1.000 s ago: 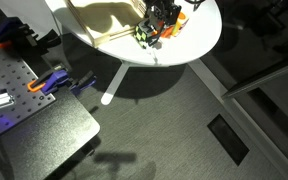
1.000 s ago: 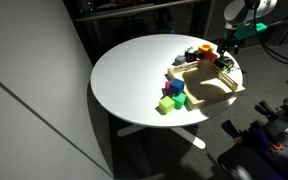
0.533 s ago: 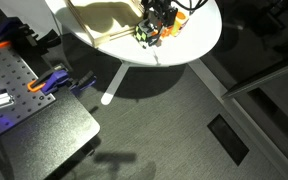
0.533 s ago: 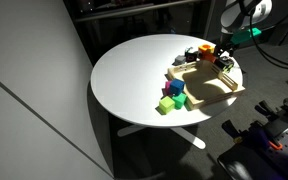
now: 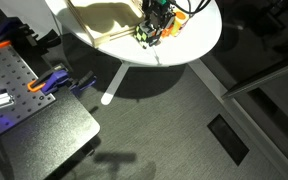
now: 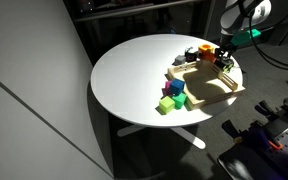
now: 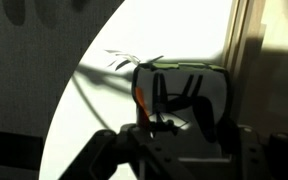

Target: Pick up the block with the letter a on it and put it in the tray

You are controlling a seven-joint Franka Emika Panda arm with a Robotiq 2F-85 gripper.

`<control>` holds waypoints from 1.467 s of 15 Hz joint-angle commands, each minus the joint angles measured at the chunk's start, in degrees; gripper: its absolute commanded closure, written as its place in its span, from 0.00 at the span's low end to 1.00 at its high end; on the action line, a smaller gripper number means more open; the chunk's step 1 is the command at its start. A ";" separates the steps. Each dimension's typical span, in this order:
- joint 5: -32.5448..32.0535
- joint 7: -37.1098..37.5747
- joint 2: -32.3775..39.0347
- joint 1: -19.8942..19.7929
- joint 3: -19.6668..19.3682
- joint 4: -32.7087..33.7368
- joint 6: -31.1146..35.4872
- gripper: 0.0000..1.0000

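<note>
We see the block with the letter a [image 7: 181, 95] best in the wrist view: a small cube with a pale face and dark strokes on it, lying on the white round table [image 6: 134, 70], straight ahead of the camera and centred between the two dark finger bases at the bottom of the picture. A thin orange edge shows along its left side. The gripper [image 6: 224, 60] hangs low over the far edge of the table, right at the block. The view is dim, so we cannot tell whether the jaws stand open around the block or already press on it.

The tray [image 6: 206, 92], pale wood with a thin rim, lies just beside the gripper, and in the wrist view its light edge runs down the right side, close to the block. Beyond the tray sit a black-and-green checked object [image 6: 189, 53] and an orange piece [image 6: 205, 48], both near the gripper. A cluster of blue, pink and green blocks [image 6: 170, 100] lies against the tray's near corner, well apart from the jaws
</note>
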 commanded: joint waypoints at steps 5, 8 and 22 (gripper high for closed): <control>-0.13 -1.02 -3.31 -0.47 0.57 -0.87 -3.05 0.89; -0.67 -0.18 -5.93 0.27 0.36 -2.15 -4.07 0.91; -1.01 -1.03 -8.88 4.27 3.60 -1.29 -4.19 0.57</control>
